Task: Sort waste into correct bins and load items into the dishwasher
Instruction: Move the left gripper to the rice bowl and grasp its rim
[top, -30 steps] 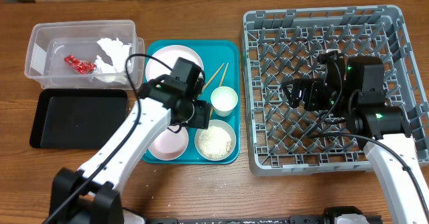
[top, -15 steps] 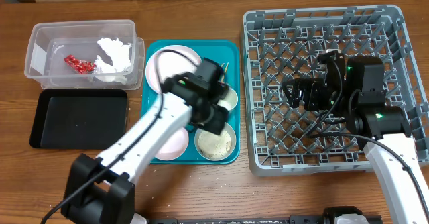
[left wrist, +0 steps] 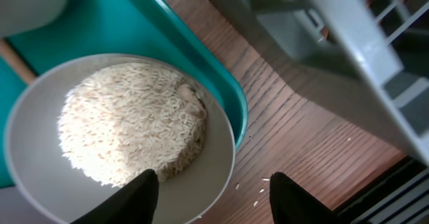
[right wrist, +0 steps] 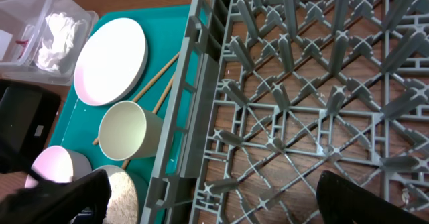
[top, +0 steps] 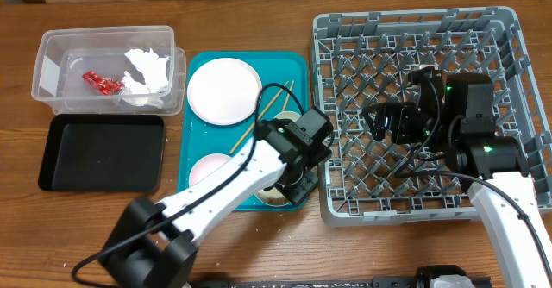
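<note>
"Teal tray (top: 191, 137) first. What sat on it?"

"A white plate (top: 224, 90), chopsticks (right wrist: 155, 75) and a pink plate (top: 207, 169) partly under the left arm. There was also a cup (right wrist: 131, 130), seen whole only from the right wrist; overhead, the arm covered most of it."

"And the rice?"

"Rice (left wrist: 127, 127) was heaped in a bowl (left wrist: 33, 163) at the tray's corner nearest the rack (top: 405, 55). Overhead, the left pincer (left wrist: 213, 184) hid that bowl almost wholly. Its fingers (left wrist: 142, 200) stood wide apart, one over the bowl's inside and the other over the counter (left wrist: 295, 137), with the rim between them. Whether either touched the bowl I could not tell. A few grains (left wrist: 263, 180) lay on the counter just off the tray."

"Right side?"

"The right pincer (right wrist: 214, 184) hung over the rack, spread wide and gripping nothing. Its fingers were blurred and cut off at the picture's lower corners."

"Bins?"

"The tub (top: 52, 64) held the red wrapper (top: 102, 82) and tissue (top: 147, 68). The black tray (top: 102, 153) lay just beside it."
</note>
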Robot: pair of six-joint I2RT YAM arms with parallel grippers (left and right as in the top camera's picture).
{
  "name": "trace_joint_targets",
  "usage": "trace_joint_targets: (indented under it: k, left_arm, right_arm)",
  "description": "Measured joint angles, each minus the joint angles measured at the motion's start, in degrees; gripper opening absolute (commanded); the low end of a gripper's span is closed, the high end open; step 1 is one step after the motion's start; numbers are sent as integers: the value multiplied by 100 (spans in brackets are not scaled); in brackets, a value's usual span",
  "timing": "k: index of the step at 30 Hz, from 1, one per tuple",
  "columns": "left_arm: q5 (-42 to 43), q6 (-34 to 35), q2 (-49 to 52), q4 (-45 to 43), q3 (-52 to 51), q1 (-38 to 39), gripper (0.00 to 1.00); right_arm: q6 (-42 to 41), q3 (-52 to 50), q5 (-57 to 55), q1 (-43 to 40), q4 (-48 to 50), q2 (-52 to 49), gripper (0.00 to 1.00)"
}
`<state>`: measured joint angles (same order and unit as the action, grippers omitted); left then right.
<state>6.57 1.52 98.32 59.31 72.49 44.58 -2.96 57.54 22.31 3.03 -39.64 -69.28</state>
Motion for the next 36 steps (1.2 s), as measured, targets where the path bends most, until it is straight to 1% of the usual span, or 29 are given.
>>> trace_joint_targets:
  k: [5,12,18,21,24,25,27,31,32,34,36]
  left_arm:
    - [2,-452,448,76,0,46,54]
    - [114,-1123,509,-46,0,46,53]
    - [155,-1530,702,-55,0,46,50]
    - [179,-1624,732,-42,9,46,49]
    - [179,-1676,734,-48,4,46,43]
    - [177,-1685,734,-68,-13,46,39]
    - [177,-1714,732,-111,-52,44,33]
    - [146,-1788,719,-160,-90,33,13]
    - [129,-1808,719,-166,-92,31,9]
    - [125,-1814,717,-175,-94,28,4]
    - [85,-1812,708,-203,-94,28,4]
  right_arm:
    - [-2,0,0,0,-28,0,100]
    - [-2,0,0,0,-44,0,100]
    - [-2,0,-2,0,-48,-2,100]
    - [-2,0,2,0,-72,0,100]
    - [-2,0,0,0,-92,-2,100]
    - [0,0,0,0,-94,-2,100]
    - [0,0,0,0,-116,0,100]
    - [0,0,0,0,-155,0,100]
    - [-2,0,-2,0,-155,-2,100]
    - [-2,2,-2,0,-155,0,100]
    - [-2,0,0,0,-157,-2,100]
